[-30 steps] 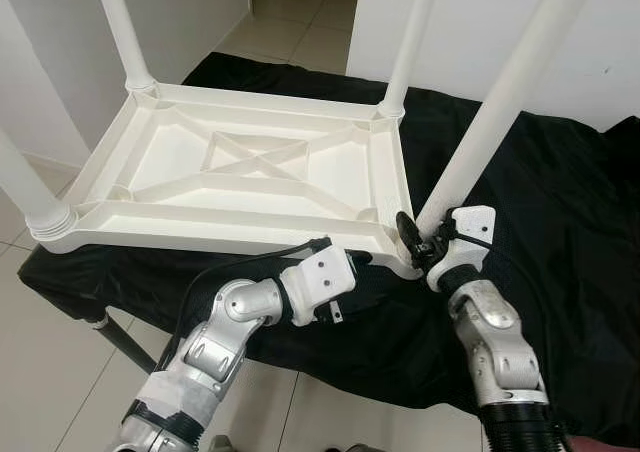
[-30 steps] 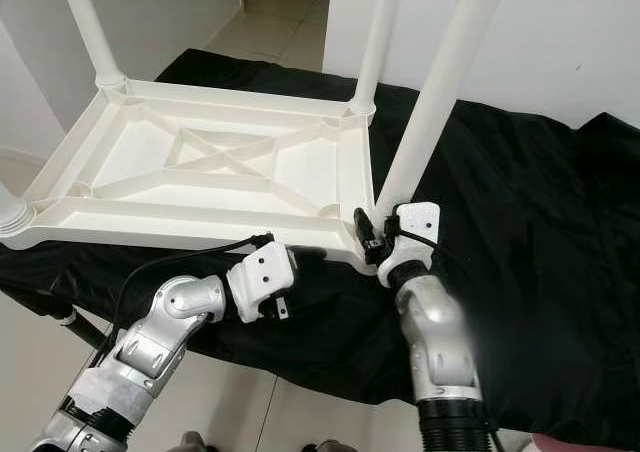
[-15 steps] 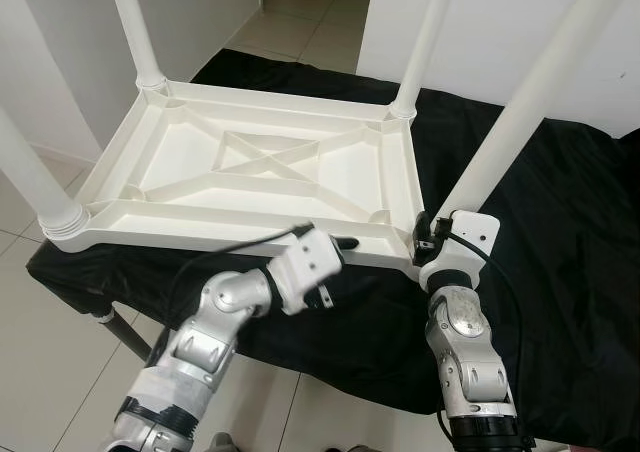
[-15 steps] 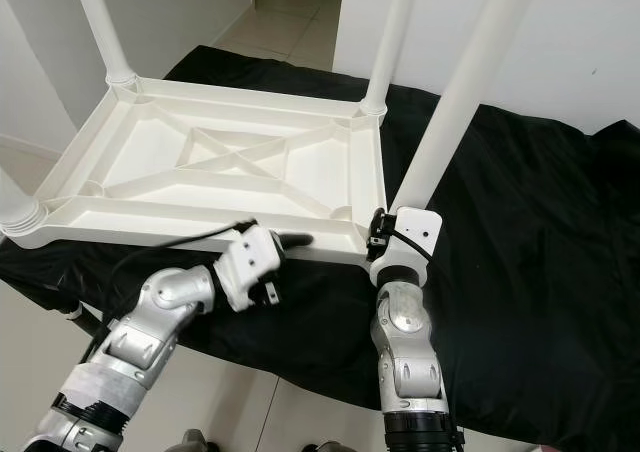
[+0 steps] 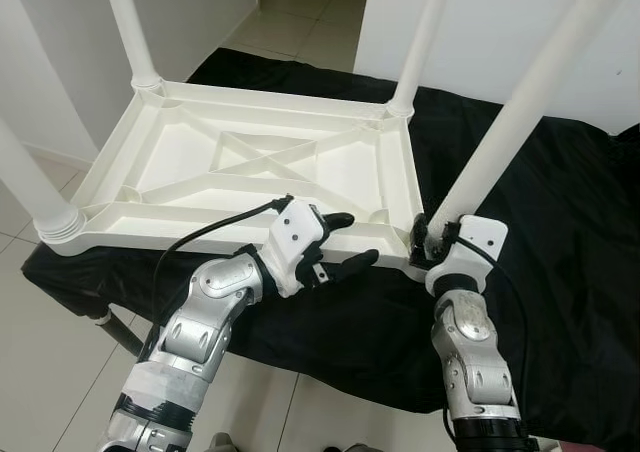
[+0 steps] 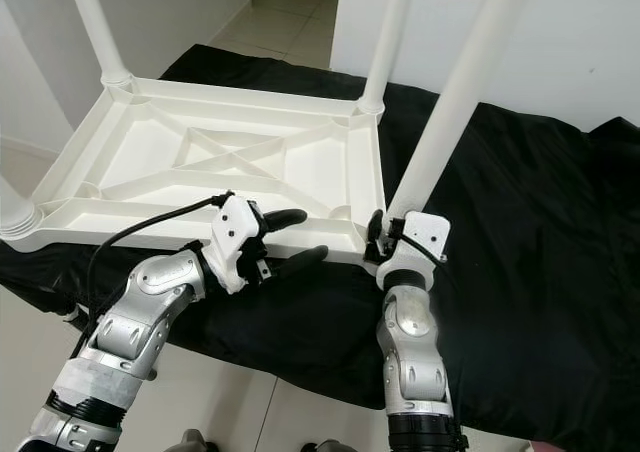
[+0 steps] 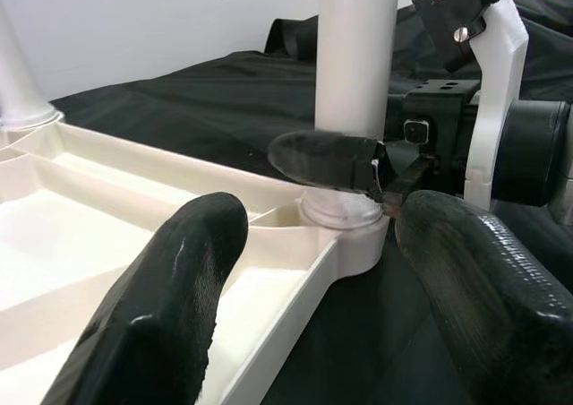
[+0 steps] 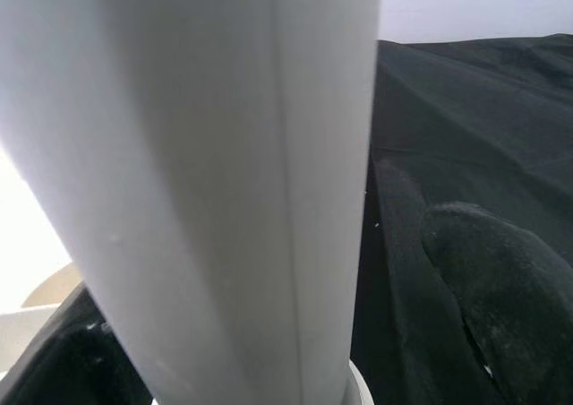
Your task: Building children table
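A white plastic children's table lies upside down on a black cloth, legs pointing up. The right gripper is open around the base of the near right leg at its corner socket. The left gripper, fingers spread wide, straddles the table's near rim.

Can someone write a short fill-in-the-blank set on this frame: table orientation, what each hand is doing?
1. The white table top lies upside down on a ____ cloth, legs pointing up.
2. The right hand sits at the base of the near-right leg, at the table's ____.
3. The left hand is ____, one finger above the table's near edge and one below it.
4. ____ legs stand on the table top.

Missing words: black; corner; open; Four
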Tool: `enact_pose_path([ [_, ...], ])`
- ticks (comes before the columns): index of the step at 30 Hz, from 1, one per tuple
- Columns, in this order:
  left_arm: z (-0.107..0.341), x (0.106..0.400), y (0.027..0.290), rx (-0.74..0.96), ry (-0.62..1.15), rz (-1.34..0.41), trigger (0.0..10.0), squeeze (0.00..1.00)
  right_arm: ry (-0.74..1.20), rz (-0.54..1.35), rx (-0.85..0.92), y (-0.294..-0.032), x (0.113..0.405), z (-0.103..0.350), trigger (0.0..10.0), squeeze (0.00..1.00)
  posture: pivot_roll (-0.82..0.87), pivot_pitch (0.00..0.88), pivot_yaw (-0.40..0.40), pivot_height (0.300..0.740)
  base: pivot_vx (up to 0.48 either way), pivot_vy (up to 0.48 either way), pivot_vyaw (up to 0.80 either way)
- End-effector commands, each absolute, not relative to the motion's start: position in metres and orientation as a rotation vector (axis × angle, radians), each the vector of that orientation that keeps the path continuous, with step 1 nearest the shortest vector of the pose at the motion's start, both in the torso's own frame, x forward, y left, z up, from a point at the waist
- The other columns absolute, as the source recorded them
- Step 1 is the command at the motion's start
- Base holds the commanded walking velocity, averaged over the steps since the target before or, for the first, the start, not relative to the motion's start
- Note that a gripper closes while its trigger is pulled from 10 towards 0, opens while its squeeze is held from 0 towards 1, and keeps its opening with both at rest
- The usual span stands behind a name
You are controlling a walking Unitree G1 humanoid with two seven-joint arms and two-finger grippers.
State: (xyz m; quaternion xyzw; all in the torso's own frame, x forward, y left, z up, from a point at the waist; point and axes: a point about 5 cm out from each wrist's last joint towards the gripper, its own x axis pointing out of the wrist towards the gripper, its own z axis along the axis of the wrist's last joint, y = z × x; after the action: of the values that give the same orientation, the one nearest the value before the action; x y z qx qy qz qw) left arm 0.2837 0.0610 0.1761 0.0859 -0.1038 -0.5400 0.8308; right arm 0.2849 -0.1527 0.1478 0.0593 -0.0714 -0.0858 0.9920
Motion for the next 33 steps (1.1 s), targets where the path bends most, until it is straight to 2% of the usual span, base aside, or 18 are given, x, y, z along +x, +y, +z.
enact_pose_path([
  [1, 0.174, 0.285, 0.06, 0.188, -0.215, -1.129, 10.0, 0.0, -0.149, -0.166, 0.12, -0.154, 0.285, 0.146, 10.0, 1.0, 0.0, 0.116, -0.069, 0.74, 0.0, 0.0, 0.0],
  [5, 0.176, 0.287, 0.06, 0.19, -0.228, -1.107, 10.0, 0.0, -0.161, -0.16, 0.108, -0.155, 0.287, 0.148, 10.0, 1.0, 0.0, 0.118, -0.065, 0.74, 0.0, 0.0, 0.0],
  [6, 0.177, 0.289, 0.061, 0.184, -0.234, -1.086, 10.0, 0.0, -0.168, -0.138, 0.111, -0.154, 0.287, 0.149, 10.0, 0.11, -0.01, 0.119, -0.061, 0.74, 0.0, 0.0, 0.0],
  [7, 0.177, 0.291, 0.062, 0.181, -0.234, -1.058, 10.0, 0.0, -0.178, -0.098, 0.12, -0.153, 0.287, 0.149, 10.0, 0.0, 0.0, 0.122, -0.062, 0.74, 0.0, 0.0, 0.0],
  [11, 0.178, 0.291, 0.065, 0.173, -0.229, -1.013, 10.0, 0.0, -0.203, -0.021, 0.123, -0.15, 0.285, 0.149, 10.0, 0.0, -0.01, 0.126, -0.063, 0.74, 0.0, 0.0, 0.0],
  [21, 0.174, 0.298, 0.078, 0.15, -0.179, -0.837, 10.0, 0.0, -0.258, 0.088, 0.115, -0.162, 0.281, 0.151, 10.0, 0.0, 0.01, 0.122, -0.05, 0.74, 0.0, 0.0, 0.0],
  [27, 0.176, 0.295, 0.08, 0.168, -0.25, -0.752, 10.0, 0.0, -0.264, 0.082, 0.104, -0.162, 0.274, 0.146, 10.0, 0.0, 0.0, 0.118, -0.036, 0.74, 0.0, 0.0, 0.0],
  [33, 0.17, 0.301, 0.082, 0.012, -0.206, -0.62, 10.0, 0.0, -0.25, 0.052, 0.102, -0.161, 0.266, 0.137, 10.0, 0.0, -0.02, 0.113, -0.015, 0.74, 0.0, 0.0, 0.0],
])
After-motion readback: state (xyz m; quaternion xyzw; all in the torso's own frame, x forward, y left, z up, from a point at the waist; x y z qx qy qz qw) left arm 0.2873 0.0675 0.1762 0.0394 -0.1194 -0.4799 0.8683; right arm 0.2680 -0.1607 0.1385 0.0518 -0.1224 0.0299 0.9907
